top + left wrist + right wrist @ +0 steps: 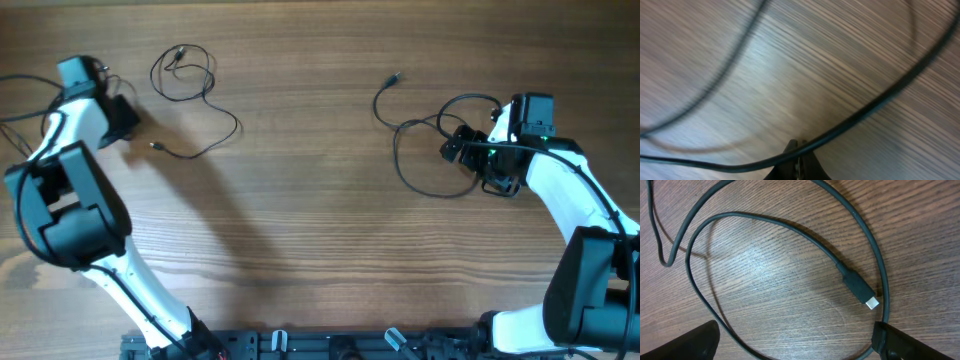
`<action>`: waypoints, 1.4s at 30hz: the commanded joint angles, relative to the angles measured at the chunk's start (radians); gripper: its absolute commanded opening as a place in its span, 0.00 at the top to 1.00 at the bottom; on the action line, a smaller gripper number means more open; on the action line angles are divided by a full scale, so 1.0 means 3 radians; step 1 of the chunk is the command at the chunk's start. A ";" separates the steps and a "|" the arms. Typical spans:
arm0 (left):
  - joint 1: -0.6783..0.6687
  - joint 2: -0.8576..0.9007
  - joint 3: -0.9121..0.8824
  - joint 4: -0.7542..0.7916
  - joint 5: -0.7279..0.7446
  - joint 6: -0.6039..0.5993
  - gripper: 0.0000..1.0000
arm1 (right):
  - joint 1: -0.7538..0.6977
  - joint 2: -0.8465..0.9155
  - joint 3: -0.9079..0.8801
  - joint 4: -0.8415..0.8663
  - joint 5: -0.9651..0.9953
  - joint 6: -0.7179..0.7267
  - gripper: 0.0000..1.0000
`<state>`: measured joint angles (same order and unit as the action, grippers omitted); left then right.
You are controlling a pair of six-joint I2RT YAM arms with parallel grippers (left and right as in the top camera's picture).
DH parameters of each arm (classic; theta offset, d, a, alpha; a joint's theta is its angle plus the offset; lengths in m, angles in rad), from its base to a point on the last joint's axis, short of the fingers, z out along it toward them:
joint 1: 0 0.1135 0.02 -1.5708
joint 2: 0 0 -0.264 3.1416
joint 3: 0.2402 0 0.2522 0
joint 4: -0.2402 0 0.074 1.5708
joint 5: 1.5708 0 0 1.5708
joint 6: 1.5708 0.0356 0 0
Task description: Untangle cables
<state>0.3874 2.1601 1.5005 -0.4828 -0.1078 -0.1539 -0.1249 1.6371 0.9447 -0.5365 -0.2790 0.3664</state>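
Two robot arms are working at a wooden table [320,260] where thin black cables are lying in two separate groups, well apart. Toward the far left, a looped cable [236,124] is resting in a small coil, its tail curving out and back to a tiny plug just beside the left arm. The left gripper [799,159] is sitting low over the wood with its claw pressed together, and a black strand [875,102] is sweeping across its very tips. Whether that strand is pinched there or merely lying across them cannot be told from the blurred wrist view. On the opposite side, the right gripper [796,327] is hanging with its claw spread wide, clamped on nothing, over the second cable [398,155]. This cable is sprawling in open loops on the right side of the table, one free end reaching toward the middle of the far edge. Between the spread fingers, it is curling into a ring on the wood. Its silver-tipped plug [860,287] is lying inside the ring, close to one fingertip.
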 commanded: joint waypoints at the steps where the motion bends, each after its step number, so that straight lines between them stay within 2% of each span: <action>1: 0.0145 0.0025 0.0234 0.0094 0.0156 0.0327 0.96 | 0.0014 0.0036 -0.0015 -0.0001 0.0055 0.0116 0.00; 5: 0.0161 0.0024 0.0463 0.0117 0.0158 0.0313 0.96 | 0.0014 0.0034 -0.0010 -0.0003 0.0053 0.0088 0.00; 6: 0.0155 0.0008 0.0566 0.0039 0.0159 0.0312 0.86 | 0.0014 0.0017 0.0003 -0.0028 0.0056 0.0086 0.00; 7: 0.0155 -0.0032 0.0698 -0.0103 0.0202 0.0272 0.57 | 0.0010 -0.0033 0.0018 -0.0043 0.0056 0.0088 0.00; 8: 0.0145 -0.0118 0.0841 -0.0276 0.0394 0.0211 0.36 | 0.0010 -0.0116 0.0042 -0.0043 0.0056 0.0089 0.00; 9: 0.0109 -0.0296 0.0974 -0.0401 0.0935 0.0214 0.00 | 0.0010 -0.0337 0.0122 -0.0047 0.0070 0.0092 0.00; 10: 0.0050 -0.0478 0.0979 -0.0381 0.1495 0.0214 0.00 | 0.0010 -0.0530 0.0169 -0.0047 0.0136 0.0141 0.00; 12: -0.0093 -0.0668 0.0979 -0.0412 0.2118 0.0132 0.00 | 0.0010 -0.0809 0.0173 -0.0086 0.0379 0.0467 0.00; 14: -0.0379 -0.0755 0.0979 -0.0498 0.2480 -0.0064 0.00 | 0.0010 -0.1113 0.0173 -0.0285 0.0776 0.0937 0.00; 16: -0.0738 -0.0738 0.0977 -0.0693 0.2602 -0.0187 0.00 | 0.0010 -0.1340 0.0173 -0.0469 0.1123 0.1203 0.00; 18: -0.1164 -0.0675 0.0977 -0.0849 0.2600 0.0032 0.00 | 0.0010 -0.1448 0.0173 -0.0582 0.1270 0.1225 0.00; 20: -0.1690 -0.0537 0.0975 -0.0882 0.2459 0.0651 0.00 | 0.0010 -0.1461 0.0172 -0.0675 0.1306 0.1219 0.00; 22: -0.2073 -0.0394 0.0975 -0.0917 0.2066 0.1062 0.00 | 0.0010 -0.1455 0.0172 -0.0744 0.1305 0.1217 0.00; 24: -0.2632 -0.0137 0.0975 -0.0875 0.1479 0.1518 0.00 | 0.0010 -0.1456 0.0172 -0.0795 0.1302 0.0922 0.00; 27: -0.3124 0.0102 0.0975 -0.0675 0.1115 0.2028 0.00 | 0.0009 -0.1455 0.0172 -0.0922 0.1305 0.0671 0.00; 31: -0.3544 0.0387 0.0975 -0.0381 0.1101 0.2679 0.00 | 0.0010 -0.1455 0.0160 -0.1001 0.1303 0.0609 0.00; 38: -0.3604 0.0738 0.0974 0.0089 0.1101 0.2655 0.00 | 0.0010 -0.1455 0.0160 -0.1120 0.1303 0.0607 0.00; 39: -0.3604 0.0755 0.0974 0.0088 0.1102 0.2654 0.08 | 0.0010 -0.1455 0.0160 -0.1120 0.1303 0.0608 0.00; 40: -0.3604 0.0791 0.0974 0.0092 0.1102 0.2609 0.20 | 0.0010 -0.1455 0.0160 -0.1120 0.1303 0.0610 0.00; 41: -0.3604 0.0818 0.0974 0.0088 0.1104 0.2501 0.27 | 0.0010 -0.1455 0.0160 -0.1120 0.1303 0.0609 0.00; 42: -0.3604 0.0862 0.0974 0.0064 0.1102 0.2378 0.29 | 0.0010 -0.1455 0.0160 -0.1125 0.1301 0.0610 0.00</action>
<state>-0.6983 2.3699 1.7927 -0.4549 0.2352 0.6128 -0.1249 1.2098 0.9855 -0.8722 0.0910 0.5610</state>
